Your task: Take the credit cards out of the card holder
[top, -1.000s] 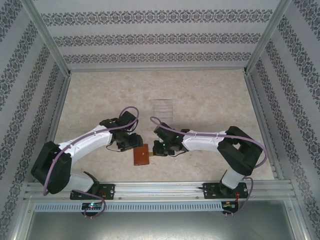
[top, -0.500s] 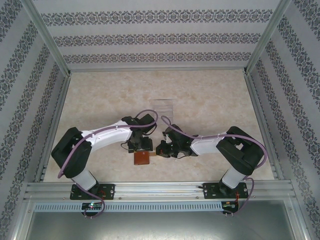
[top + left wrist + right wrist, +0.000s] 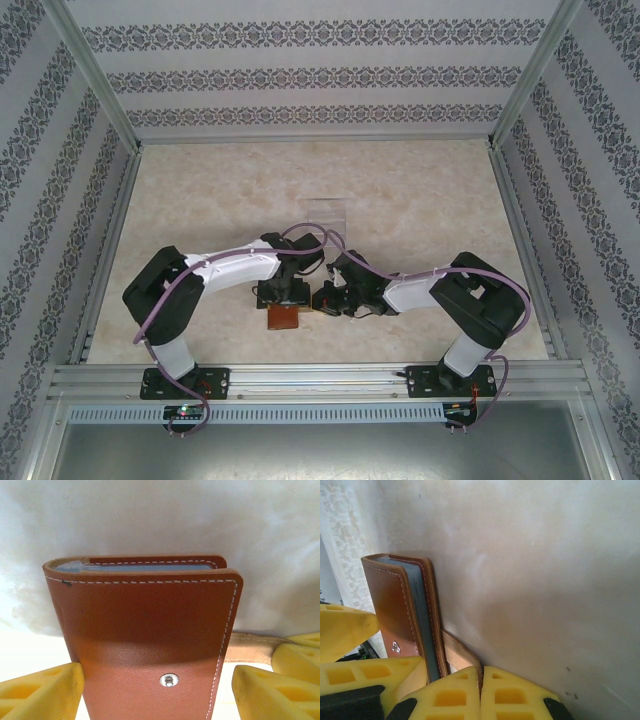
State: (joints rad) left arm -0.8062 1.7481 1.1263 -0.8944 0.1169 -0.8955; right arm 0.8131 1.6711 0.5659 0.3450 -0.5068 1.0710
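Note:
The card holder (image 3: 150,615) is a brown leather wallet, folded shut, with a metal snap stud on its face. It lies flat on the table (image 3: 200,200) between the two arms (image 3: 284,318). Grey-blue pocket edges show at its top (image 3: 417,595). The credit cards are hidden inside. My left gripper (image 3: 157,682) is open, with one yellow finger (image 3: 42,692) at each side of the wallet and a small gap on the right. My right gripper (image 3: 481,677) is shut on the wallet's thin strap tab (image 3: 457,655), just right of the wallet (image 3: 320,300).
A clear plastic box (image 3: 327,214) sits on the table just beyond the two grippers. Metal frame rails (image 3: 300,378) run along the near edge and patterned walls enclose the other sides. Both forearms crowd the space around the wallet.
The left arm has swung right and come down over the wallet, and its jaws have widened. The wallet now shows a smaller footprint. The right gripper stays shut on the strap.

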